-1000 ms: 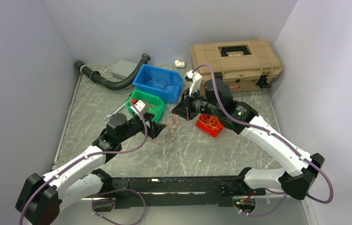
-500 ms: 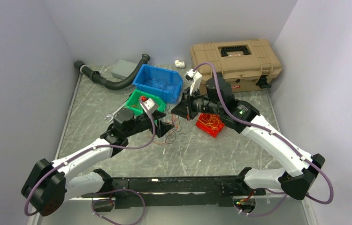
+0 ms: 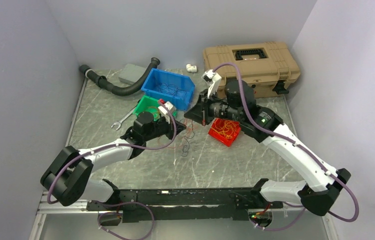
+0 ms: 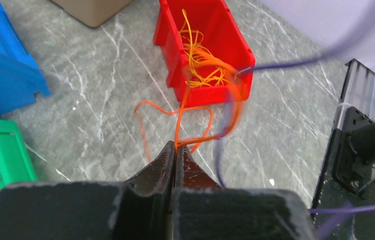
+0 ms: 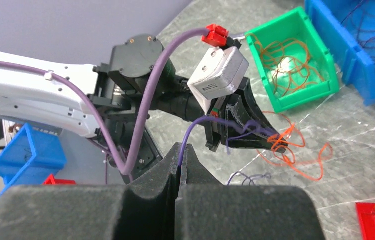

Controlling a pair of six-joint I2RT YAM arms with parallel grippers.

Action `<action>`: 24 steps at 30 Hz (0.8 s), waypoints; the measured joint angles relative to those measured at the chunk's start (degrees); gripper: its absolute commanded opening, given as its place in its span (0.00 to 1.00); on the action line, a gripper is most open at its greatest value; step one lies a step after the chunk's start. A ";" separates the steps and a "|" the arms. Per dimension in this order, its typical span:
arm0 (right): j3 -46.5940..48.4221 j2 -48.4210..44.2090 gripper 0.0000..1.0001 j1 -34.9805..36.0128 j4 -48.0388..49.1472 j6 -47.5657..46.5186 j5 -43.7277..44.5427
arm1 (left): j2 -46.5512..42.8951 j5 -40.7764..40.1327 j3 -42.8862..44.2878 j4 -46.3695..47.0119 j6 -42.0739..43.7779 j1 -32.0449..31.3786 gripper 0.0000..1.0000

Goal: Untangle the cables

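Left gripper (image 4: 175, 150): fingers pressed flat together, pinching a few orange cables (image 4: 179, 117) at the very tips.
Orange cables: climb from the left tips toward the red bin (image 4: 210, 95) straight ahead. Further loops lie on the marble tabletop (image 3: 215, 160) under and just beyond the fingers.
Right gripper (image 5: 181, 150): clenched on one thin purple cable (image 5: 184, 140).
Purple cable: leaves the right tips and runs across to the left gripper's tips, meeting the orange tangle there. Whether it is knotted in, I cannot tell.
Grippers: tips facing each other, near but apart.
Red bin: holds a heap of yellow cables (image 4: 200, 65).
Green bin (image 5: 300, 95): to the left gripper's left, with loose orange wires (image 5: 285, 55) inside.
Blue bin (image 3: 163, 96): just past the green bin, dark wires inside.
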 measured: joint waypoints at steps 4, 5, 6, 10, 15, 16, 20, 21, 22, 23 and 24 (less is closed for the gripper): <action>1.38 -2.89 0.00 -0.59 -0.61 0.44 2.40 | 0.57 -2.08 -0.42 3.93 -0.98 0.00 0.00; 1.68 -3.82 0.00 -0.76 -0.90 0.50 3.10 | 0.55 -2.51 -0.46 4.59 -1.01 0.00 0.00; 1.90 -4.85 0.00 -0.94 -1.27 0.52 4.11 | 0.48 -3.06 -0.66 5.29 -0.98 0.00 0.00; 3.37 -8.87 0.00 -1.68 -3.87 0.46 9.64 | -0.85 -4.96 -2.05 5.11 -0.87 0.13 0.00; 4.55 -14.08 0.00 -1.75 -5.90 0.28 22.03 | -3.45 -9.01 -3.19 0.70 -0.94 0.72 0.00; 4.55 -15.06 0.00 -1.77 -6.03 0.31 24.11 | -4.07 -9.60 -3.65 0.13 -0.94 0.85 0.00; 4.57 -18.71 0.00 -1.95 -5.99 -0.57 31.87 | -7.69 -11.52 -5.31 -4.13 -0.83 1.38 0.00; 4.81 -19.10 0.00 -1.97 -6.08 -0.81 32.96 | -8.61 -11.78 -5.31 -5.31 -0.72 1.42 0.00; 5.38 -19.28 0.00 -1.99 -6.21 -1.16 33.97 | -9.88 -11.98 -5.22 -6.93 -0.48 1.42 0.00; 5.88 -19.19 0.00 -1.99 -6.05 -1.42 34.77 | -11.15 -12.22 -4.98 -8.70 -0.22 1.42 0.00; 6.14 -18.95 0.00 -1.99 -5.92 -1.57 35.36 | -12.35 -12.48 -4.37 -10.67 0.24 1.42 0.00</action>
